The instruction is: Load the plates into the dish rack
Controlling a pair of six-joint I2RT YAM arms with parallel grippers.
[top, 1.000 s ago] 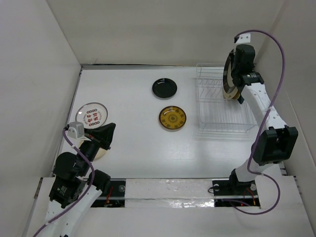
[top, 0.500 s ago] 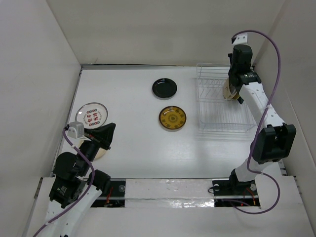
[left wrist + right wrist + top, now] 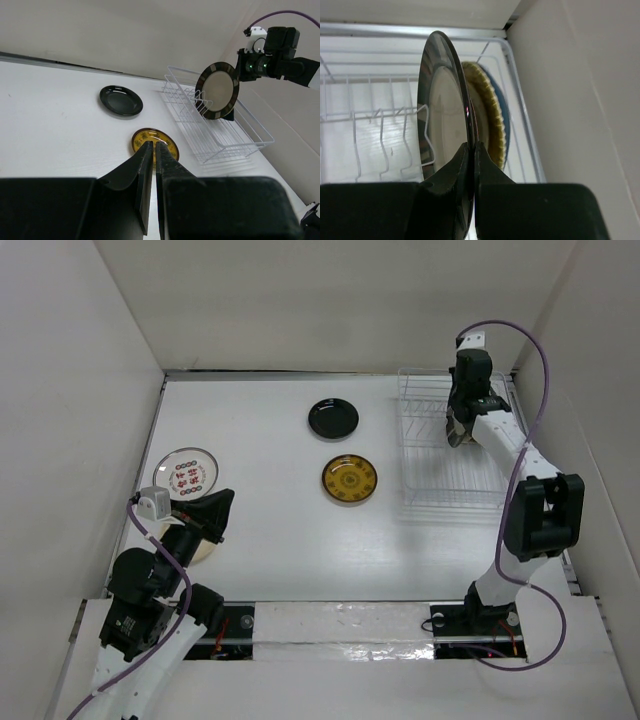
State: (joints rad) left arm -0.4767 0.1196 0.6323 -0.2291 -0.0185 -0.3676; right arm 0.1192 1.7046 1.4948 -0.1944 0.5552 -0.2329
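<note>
- Top external view: the white wire dish rack (image 3: pixel 450 495) stands at the right side of the bench (image 3: pixel 270 540), and the right gripper (image 3: pixel 458 430) hangs over its far end.
- Right wrist view: this gripper is pinched narrow on the rim of the striped-rim plate (image 3: pixel 445 100), which is held upright on edge down among the rack's prongs.
- Just beyond it, toward the rack's right wall, a cream scalloped plate (image 3: pixel 487 120) and a blue plate (image 3: pixel 504 106) stand upright in the rack, close together.
- Left wrist view: the held plate's lower edge sits among the rack wires; whether it touches them I cannot tell.
- The left gripper (image 3: pixel 154 150) is narrowed almost to touching, with nothing between its jaws, low over the bench's near-left part.
- A black plate (image 3: pixel 333 418) and a yellow-patterned plate (image 3: pixel 350 478) lie flat mid-bench, left of the rack and apart from it.
- A white plate with red marks (image 3: pixel 186 472) lies near the left wall; a cream dish (image 3: pixel 200 545) is partly hidden under the left arm.
</note>
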